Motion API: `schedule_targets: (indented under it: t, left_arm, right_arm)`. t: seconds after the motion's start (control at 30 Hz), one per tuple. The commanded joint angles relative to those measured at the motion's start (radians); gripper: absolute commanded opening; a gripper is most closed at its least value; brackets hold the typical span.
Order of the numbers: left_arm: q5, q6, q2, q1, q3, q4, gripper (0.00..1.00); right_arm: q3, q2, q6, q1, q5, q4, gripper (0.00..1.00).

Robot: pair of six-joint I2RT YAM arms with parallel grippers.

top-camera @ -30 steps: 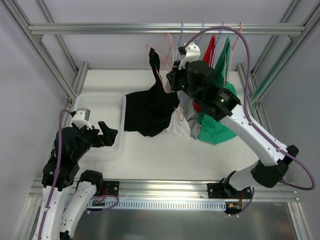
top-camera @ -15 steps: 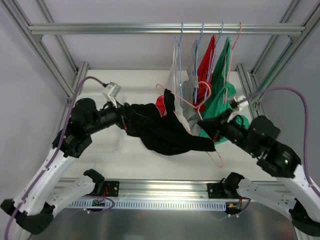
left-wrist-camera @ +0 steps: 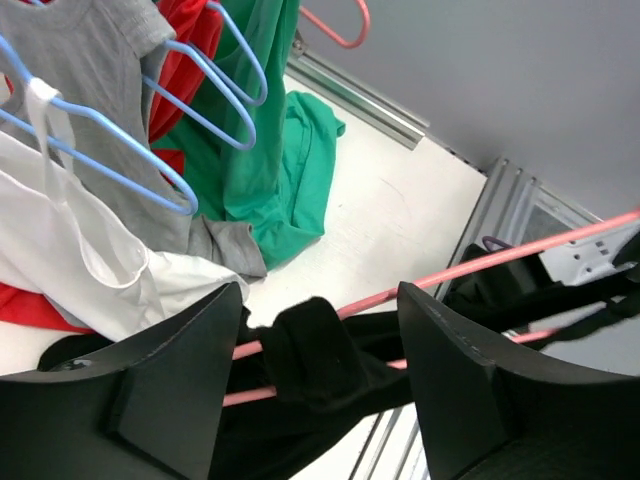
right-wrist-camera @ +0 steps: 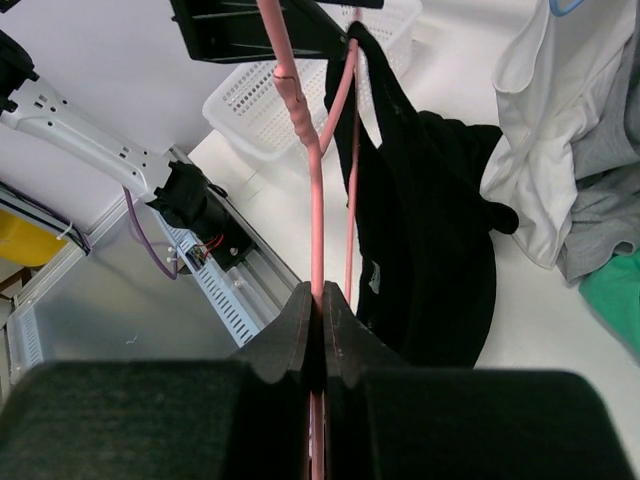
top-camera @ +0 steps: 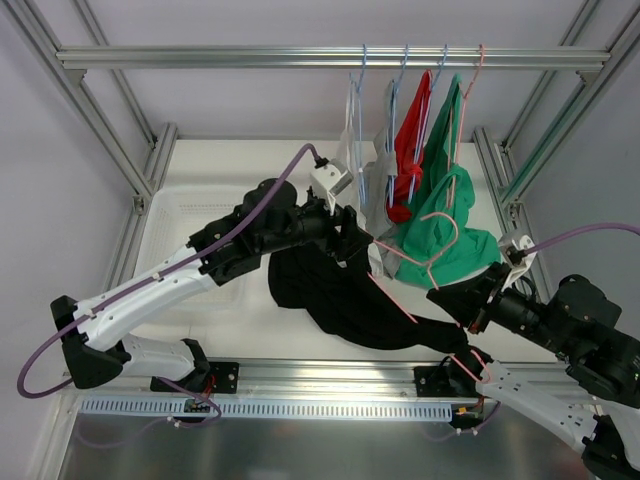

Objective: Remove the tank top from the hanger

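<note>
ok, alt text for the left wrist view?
The left gripper, jaws open, straddles the bar of a pink hanger with a fold of the black tank top draped over it. Behind are a grey top, white top, red top and green top among blue hangers, over a white table.

- The pink hanger (right-wrist-camera: 315, 220) vanishes between the pressed-together fingers of the right gripper (right-wrist-camera: 320, 292), so its near end is hidden. The right wrist view's top edge cuts its far end.
- Just beside the hanger in the top view, the dark fingers of the left gripper (left-wrist-camera: 315, 300) are lost against the black tank top (top-camera: 330, 295).
- Left of the hanger, the left arm (top-camera: 160, 285) covers part of the white basket (top-camera: 185, 215).
- Right of the hanger, the top view's edge cuts off the right arm (top-camera: 590, 335).
</note>
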Motion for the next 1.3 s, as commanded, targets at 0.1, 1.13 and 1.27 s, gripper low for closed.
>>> schedule_targets:
  t: [0.1, 1.13, 1.27]
  left_arm:
    - [-0.090, 0.031, -0.008, -0.030, 0.017, 0.042, 0.52]
    - [-0.133, -0.010, -0.028, -0.038, -0.065, 0.095, 0.03]
    - [-0.243, -0.056, -0.095, -0.040, -0.109, 0.094, 0.00]
  right_arm:
    - [0.068, -0.007, 0.017, 0.004, 0.007, 0.019, 0.00]
    - [0.068, -0.001, -0.005, 0.004, 0.021, 0.078, 0.00]
    - [0.050, -0.032, -0.066, 0.004, 0.023, 0.046, 0.00]
